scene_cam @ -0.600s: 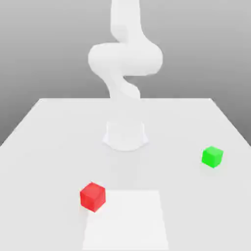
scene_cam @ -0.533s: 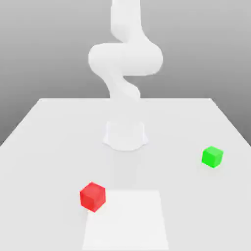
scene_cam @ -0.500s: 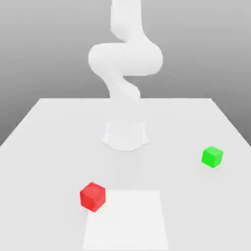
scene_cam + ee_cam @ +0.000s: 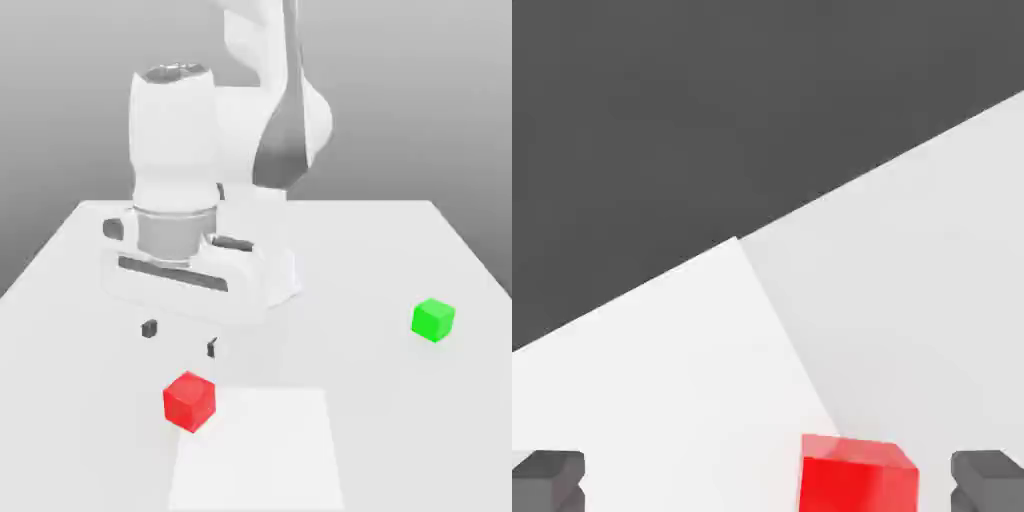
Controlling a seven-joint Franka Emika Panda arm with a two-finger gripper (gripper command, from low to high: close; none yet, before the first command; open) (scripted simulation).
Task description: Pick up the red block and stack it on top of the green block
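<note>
Toward the exterior view's left, the pincer [image 4: 180,338] hangs released, jaws spread wide, just above and behind the red block [image 4: 189,401], which sits untouched on the counter [image 4: 380,420]. Well apart to the right waits the green block [image 4: 433,320]. Grasping, lifting and stacking all remain.

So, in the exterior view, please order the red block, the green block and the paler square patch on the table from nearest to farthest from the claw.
1. The red block, just below the open claw.
2. The paler square patch, next to the red block, toward the near table edge.
3. The green block, far off on the exterior view's right.
</note>
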